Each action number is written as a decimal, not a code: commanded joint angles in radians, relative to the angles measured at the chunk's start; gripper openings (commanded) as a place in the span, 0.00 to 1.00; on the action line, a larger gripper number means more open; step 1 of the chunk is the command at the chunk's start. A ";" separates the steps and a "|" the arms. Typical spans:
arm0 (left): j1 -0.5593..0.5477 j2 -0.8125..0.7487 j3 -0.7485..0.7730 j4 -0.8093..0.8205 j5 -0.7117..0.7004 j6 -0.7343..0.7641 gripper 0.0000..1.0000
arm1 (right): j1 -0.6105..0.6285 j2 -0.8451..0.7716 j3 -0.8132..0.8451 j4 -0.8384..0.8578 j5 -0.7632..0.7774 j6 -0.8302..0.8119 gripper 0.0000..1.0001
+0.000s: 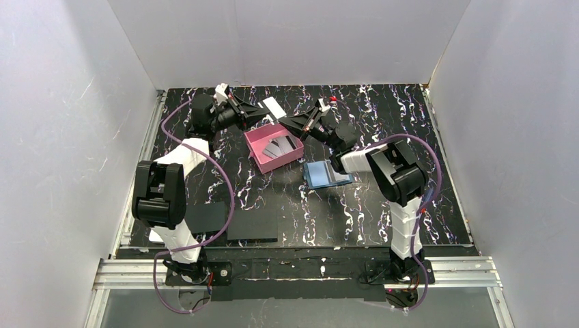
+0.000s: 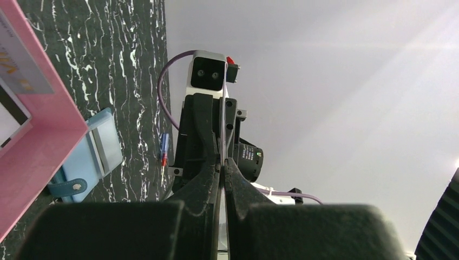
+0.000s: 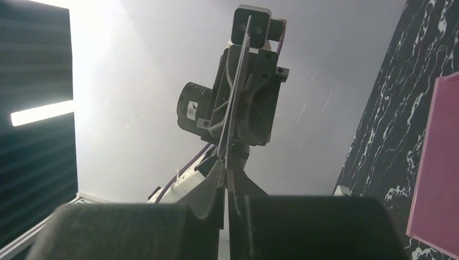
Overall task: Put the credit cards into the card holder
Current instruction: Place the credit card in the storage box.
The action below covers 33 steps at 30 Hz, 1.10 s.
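The left claw (image 2: pixel 222 165) is closed flat on one end of a credit card (image 2: pixel 223 108). The right claw (image 3: pixel 225 170) faces it from the opposite side, and its fingers look pinched onto the same card's other end. Both wrist views show the card only edge-on, as a thin pale line running from one claw to the other.

Such a card is probably very light, stiff across its face with a little spring, and slick. A firm pinch on the flat faces near a short end should hold it and leave the free end to lead into the card holder. With two claws on one card, any opposing pull could bend it or make it slip.

From above it is a small white rectangle, held off the surface (image 1: pixel 382 116) near the far edge. It is just beyond the far side of a low pink open box with pale grey cards (image 1: pixel 280 147) already lying inside.
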 commanded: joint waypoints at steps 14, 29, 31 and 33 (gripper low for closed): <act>-0.008 0.031 -0.202 -0.019 -0.027 0.077 0.10 | 0.002 -0.024 -0.132 -0.166 0.032 -0.131 0.01; -0.009 0.034 -0.204 -0.167 -0.074 0.173 0.51 | 0.002 -0.144 0.040 -0.904 0.089 -0.544 0.01; -0.009 0.017 -0.201 -0.235 -0.078 0.212 0.54 | 0.005 -0.164 0.086 -1.002 0.111 -0.636 0.01; -0.009 0.004 -0.203 -0.273 -0.082 0.235 0.57 | 0.007 -0.178 0.144 -1.150 0.144 -0.742 0.01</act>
